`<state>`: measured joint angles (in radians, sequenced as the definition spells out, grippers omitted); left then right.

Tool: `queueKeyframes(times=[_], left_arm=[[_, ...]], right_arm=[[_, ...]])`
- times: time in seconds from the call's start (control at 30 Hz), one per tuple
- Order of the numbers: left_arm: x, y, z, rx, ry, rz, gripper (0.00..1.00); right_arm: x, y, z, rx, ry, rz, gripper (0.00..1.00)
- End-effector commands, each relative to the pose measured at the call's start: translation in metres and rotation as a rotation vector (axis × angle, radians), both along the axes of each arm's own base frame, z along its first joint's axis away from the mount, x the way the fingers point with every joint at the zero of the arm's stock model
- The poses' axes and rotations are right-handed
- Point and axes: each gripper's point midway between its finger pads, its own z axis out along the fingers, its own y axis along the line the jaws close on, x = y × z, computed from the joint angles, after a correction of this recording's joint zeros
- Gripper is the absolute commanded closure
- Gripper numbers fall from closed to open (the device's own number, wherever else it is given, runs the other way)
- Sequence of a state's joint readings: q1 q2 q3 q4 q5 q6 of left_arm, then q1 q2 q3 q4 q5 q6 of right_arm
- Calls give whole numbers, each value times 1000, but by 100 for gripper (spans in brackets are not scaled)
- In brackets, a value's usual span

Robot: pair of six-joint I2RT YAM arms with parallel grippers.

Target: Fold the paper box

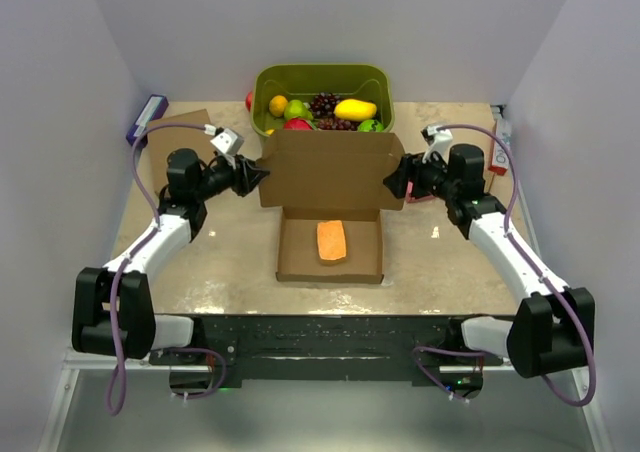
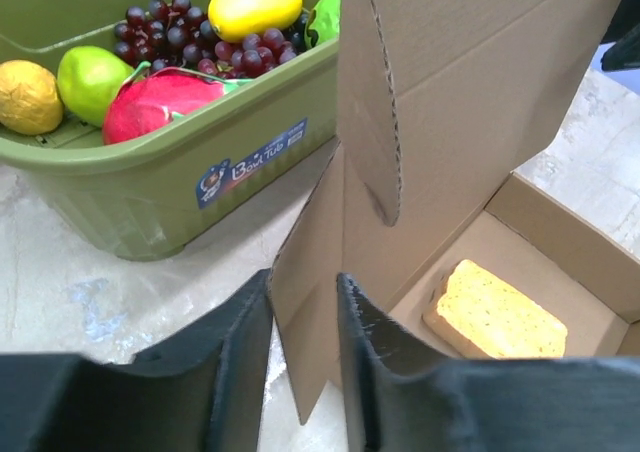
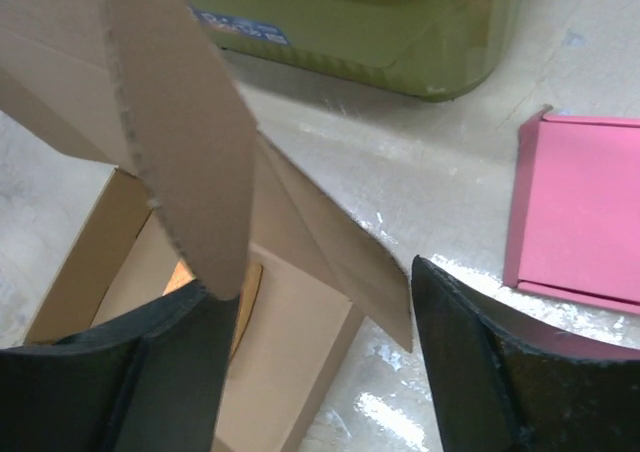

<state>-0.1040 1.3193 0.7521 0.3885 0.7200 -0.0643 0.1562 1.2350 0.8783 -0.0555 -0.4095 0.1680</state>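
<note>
Found at the middle of the surface: the paper box (image 1: 325, 167), tray lying open toward the arm bases with an orange sponge (image 1: 332, 240) inside, lid standing upright along the tray's far wall. Lying with its long axis left to right, so 1 lid end per arm, both about equally near.

Meeting the left lid end with the left hand (image 2: 305, 292): 2 fingers narrowly apart, astride the side flap's lower edge; cannot tell whether pressing on it. Meeting the right end with the right hand (image 3: 310, 292): fingers wide apart, the side flap hanging between them, nothing clamped.

Probably hinging on turning both side flaps inward, then tipping the lid toward the near side. Open room above the tray and in front of it. Tight behind: green fruit tub (image 1: 320, 77) just beyond the lid. Pink flat piece (image 3: 580, 202) near the right hand; flat cardboard sheet (image 1: 185, 132) behind the left arm.
</note>
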Motion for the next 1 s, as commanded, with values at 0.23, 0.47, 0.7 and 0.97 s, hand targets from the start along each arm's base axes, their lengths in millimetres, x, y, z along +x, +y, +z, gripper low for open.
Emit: queueKeyframes(times=[0.23, 0.47, 0.7, 0.97], left_arm=[[-1, -10, 18, 72, -93, 20, 92], [-5, -21, 15, 90, -93, 39, 100], [-7, -40, 10, 74, -53, 84, 100], [14, -47, 23, -64, 1, 235, 100]], right_arm=[[8, -9, 10, -131, -32, -109, 44], [-1, 0, 19, -166, -58, -130, 65], [-8, 9, 33, -142, -91, -165, 83], [0, 31, 54, -70, -150, -303, 100]])
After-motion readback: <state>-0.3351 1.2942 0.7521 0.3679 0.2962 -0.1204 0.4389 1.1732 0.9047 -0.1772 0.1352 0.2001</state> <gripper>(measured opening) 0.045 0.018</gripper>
